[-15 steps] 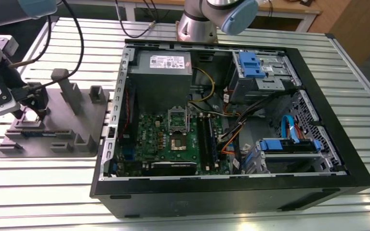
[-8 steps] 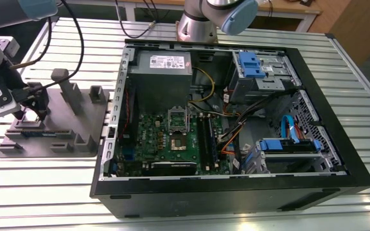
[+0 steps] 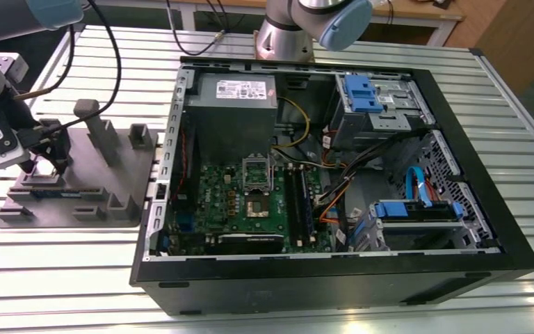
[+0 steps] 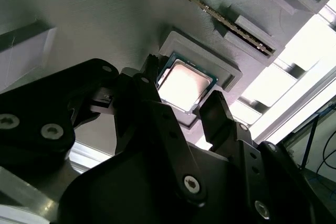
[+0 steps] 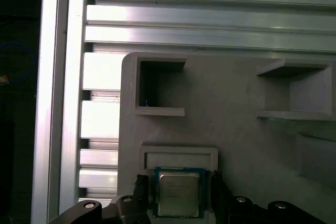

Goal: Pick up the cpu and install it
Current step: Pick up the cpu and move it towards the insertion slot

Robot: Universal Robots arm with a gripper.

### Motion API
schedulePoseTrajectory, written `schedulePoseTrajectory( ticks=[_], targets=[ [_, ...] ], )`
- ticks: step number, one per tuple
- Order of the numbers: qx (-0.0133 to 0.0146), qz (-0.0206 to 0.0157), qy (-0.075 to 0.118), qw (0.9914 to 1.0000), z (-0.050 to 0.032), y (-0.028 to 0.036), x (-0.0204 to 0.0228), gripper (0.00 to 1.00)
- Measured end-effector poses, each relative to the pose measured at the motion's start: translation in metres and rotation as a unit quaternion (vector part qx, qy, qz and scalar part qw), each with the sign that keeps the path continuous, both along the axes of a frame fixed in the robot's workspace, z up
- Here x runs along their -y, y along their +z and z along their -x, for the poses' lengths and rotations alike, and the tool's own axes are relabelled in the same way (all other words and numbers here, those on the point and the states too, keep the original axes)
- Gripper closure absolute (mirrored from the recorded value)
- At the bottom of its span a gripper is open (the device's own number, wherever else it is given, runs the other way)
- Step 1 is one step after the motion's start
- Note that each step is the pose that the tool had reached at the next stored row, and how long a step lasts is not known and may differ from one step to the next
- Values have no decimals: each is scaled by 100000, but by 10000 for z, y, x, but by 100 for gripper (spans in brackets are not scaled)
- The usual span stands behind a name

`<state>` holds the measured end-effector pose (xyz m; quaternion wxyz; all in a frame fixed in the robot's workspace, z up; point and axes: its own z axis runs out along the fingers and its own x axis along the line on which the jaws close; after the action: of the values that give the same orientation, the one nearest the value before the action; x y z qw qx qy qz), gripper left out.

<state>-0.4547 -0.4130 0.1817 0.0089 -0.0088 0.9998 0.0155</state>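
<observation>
The cpu (image 5: 178, 192) lies flat, shiny side up, in a shallow square pocket of the grey tray (image 5: 236, 93), close to one edge of that tray. It is as good as square, so it has no long axis to line up with; what matters is which pair of edges the gripper faces. In the first wrist view the two dark fingers (image 5: 142, 195) stand one on each side of the chip, opposite two parallel edges, with the chip centred between them. The gripper (image 3: 46, 165) is therefore right above it, pointing down, and the chip lies straight below and between the tips rather than off to either side.

The jaws are spread a little wider than the chip. A thin strip of tray shows between each finger and the nearest chip edge in the first wrist view, so I judge they grip nothing yet. In the second wrist view one tip looks very close to a corner of the chip, and I cannot tell whether it touches.

The tray sits on the slatted metal surface (image 5: 210, 24), and a memory stick (image 4: 210, 11) stands in a slot further along it. In the exterior view, the open computer case (image 3: 341, 285) lies to the exterior view's right of the tray, with the board's socket (image 3: 253, 186) well apart from the gripper.
</observation>
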Motion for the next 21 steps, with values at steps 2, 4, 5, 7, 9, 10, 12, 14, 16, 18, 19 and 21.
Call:
schedulePoseTrajectory(
  ticks=[2, 4, 5, 7, 9, 10, 12, 14, 16, 18, 19, 21],
  targets=[
    [1, 0, -1, 100000, 0, 0, 0, 41],
    [3, -1, -2, 100000, 0, 0, 0, 41],
    [5, -1, -2, 100000, 0, 0, 0, 42],
    [2, 0, -1, 100000, 0, 0, 0, 49],
    [5, -1, -3, 100000, 0, 0, 0, 49],
    [4, -1, -5, 100000, 0, 0, 0, 49],
    [8, -3, -3, 100000, 0, 0, 0, 49],
    [6, -4, -4, 100000, 0, 0, 0, 49],
    [8, -4, -3, 100000, 0, 0, 0, 49],
    [5, -4, -4, 100000, 0, 1, 0, 49],
    [5, -2, -4, 100000, 0, 1, 0, 42],
    [-16, 9, -5, 100000, 0, 12, 0, 42]
  ],
)
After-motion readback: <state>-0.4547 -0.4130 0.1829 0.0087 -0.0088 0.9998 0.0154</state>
